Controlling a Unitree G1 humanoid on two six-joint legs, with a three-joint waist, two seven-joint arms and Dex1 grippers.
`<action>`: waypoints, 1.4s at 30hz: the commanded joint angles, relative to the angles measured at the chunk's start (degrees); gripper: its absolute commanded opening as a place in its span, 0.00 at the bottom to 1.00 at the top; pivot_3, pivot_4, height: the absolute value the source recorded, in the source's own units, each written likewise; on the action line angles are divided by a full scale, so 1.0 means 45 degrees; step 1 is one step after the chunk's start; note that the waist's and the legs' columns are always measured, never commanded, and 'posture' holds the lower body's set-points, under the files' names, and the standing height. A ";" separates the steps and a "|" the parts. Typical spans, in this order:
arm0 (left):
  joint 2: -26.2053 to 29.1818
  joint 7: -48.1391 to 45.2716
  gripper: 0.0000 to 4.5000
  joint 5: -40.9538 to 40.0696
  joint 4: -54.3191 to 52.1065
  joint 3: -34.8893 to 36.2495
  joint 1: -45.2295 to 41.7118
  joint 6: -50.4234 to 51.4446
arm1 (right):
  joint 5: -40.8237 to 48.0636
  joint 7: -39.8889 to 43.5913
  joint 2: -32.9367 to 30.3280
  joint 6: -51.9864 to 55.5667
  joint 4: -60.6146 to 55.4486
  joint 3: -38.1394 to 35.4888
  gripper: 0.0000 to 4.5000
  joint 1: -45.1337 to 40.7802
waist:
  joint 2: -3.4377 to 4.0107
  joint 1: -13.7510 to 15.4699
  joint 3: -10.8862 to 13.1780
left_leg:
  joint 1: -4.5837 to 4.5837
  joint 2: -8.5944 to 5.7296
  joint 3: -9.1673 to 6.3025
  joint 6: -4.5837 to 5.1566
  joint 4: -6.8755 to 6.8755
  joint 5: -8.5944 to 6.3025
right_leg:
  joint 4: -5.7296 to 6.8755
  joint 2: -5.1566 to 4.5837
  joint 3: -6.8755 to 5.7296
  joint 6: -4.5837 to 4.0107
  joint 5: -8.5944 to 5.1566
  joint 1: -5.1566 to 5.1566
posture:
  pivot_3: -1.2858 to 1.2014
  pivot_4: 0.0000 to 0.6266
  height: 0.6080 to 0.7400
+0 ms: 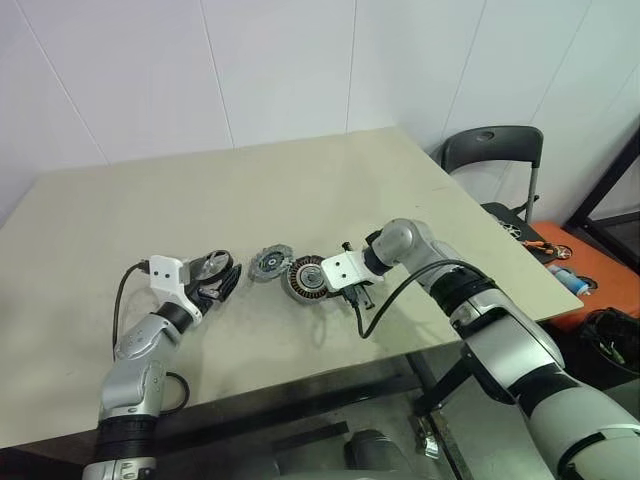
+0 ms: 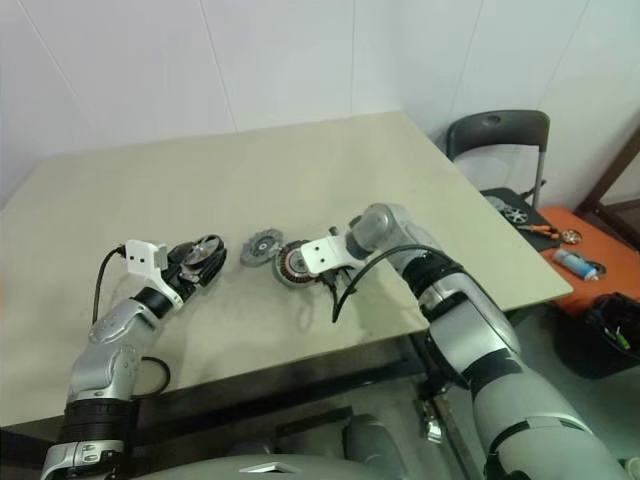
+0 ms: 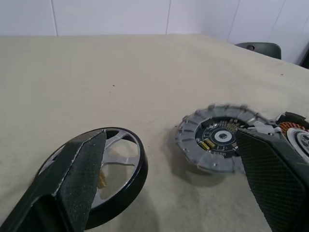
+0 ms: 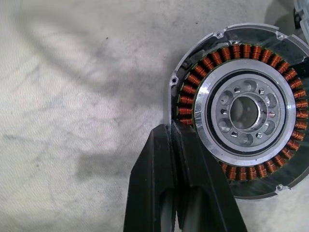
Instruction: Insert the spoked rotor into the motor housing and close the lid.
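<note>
Three parts: spoked rotor, lid, motor housing, in a row on the beige table (image 1: 300, 180).
Spoked rotor (image 3: 113, 166): black ring with pale spokes, between the left gripper's fingers, tilted; touching one finger, not squeezed.
Left gripper (image 1: 218, 277): fingers spread wide apart, pointing roughly level along the tabletop toward the lid; pad (image 3: 84, 166) in front of the rotor, the other pad (image 3: 270, 169) in front of the lid's far edge.
Lid (image 1: 270, 264): grey notched disc with dark centre and small circuit parts, propped slightly off flat on the table, between rotor and housing, just beside the housing.
Motor housing (image 4: 244, 108): grey round cup, copper windings in a ring, silver centre bearing, open side up, on the table, no rotor in it yet.
Right gripper (image 4: 175, 145): fingers pressed together with the housing's thin rim between them, angled down, tips at the housing's rim by the windings.
Cable (image 1: 385, 300): black, loops from the right wrist over the table.
Chair (image 1: 495, 150): dark, past the table's far right corner.
Side surface (image 1: 560, 255): orange, with small tools, right of the table.
</note>
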 commanded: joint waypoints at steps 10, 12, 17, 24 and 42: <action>0.0036 0.0044 1.00 -0.0005 -0.0164 0.0105 -0.0237 -0.0208 | 0.1905 0.0538 0.0248 1.2061 -0.5259 -0.1432 0.01 0.1079 | 0.0008 0.0327 0.0005 | -0.0060 -0.0002 -0.0008 -0.0003 -0.0010 -0.0002 | -0.0018 -0.0006 -0.0007 -0.0011 0.0036 -0.0055 | 0.52 0.00 1.00; 0.0067 -0.0022 1.00 0.0010 -0.0003 0.0088 -0.0337 -0.0216 | 0.2053 0.0488 0.0112 1.3575 -0.6327 -0.1337 0.01 0.1154 | 0.0011 0.0410 0.0007 | -0.0062 -0.0002 -0.0006 -0.0003 -0.0012 -0.0002 | -0.0020 -0.0006 -0.0009 -0.0008 0.0034 -0.0058 | 0.52 0.00 1.00; 0.0074 -0.0130 1.00 0.0050 0.0279 0.0014 -0.0569 -0.0261 | 0.2319 0.0179 -0.0531 1.4802 -0.7801 -0.1187 0.01 0.1171 | 0.0011 0.0435 0.0008 | -0.0075 -0.0004 -0.0005 -0.0004 -0.0005 -0.0002 | -0.0029 -0.0008 -0.0014 0.0051 -0.0001 -0.0057 | 0.52 0.00 1.00; -0.0080 -0.0213 1.00 0.0174 0.0353 -0.0076 -0.0639 -0.0344 | 0.2389 -0.1496 -0.1161 1.3347 -0.7313 -0.1582 0.01 0.1150 | 0.0012 0.0382 0.0010 | -0.0075 -0.0005 0.0001 -0.0004 -0.0015 -0.0003 | -0.0040 -0.0009 -0.0013 0.0056 -0.0005 -0.0059 | 0.52 0.00 1.00; -0.0078 -0.0235 1.00 0.0257 0.0374 -0.0246 -0.0755 -0.0320 | 0.3558 -0.1798 -0.1078 1.4607 -0.9728 -0.0382 0.01 0.2085 | 0.0011 0.0377 0.0012 | -0.0091 -0.0003 0.0000 -0.0003 -0.0022 -0.0004 | -0.0069 -0.0010 -0.0013 0.0059 -0.0003 -0.0062 | 0.52 0.00 1.00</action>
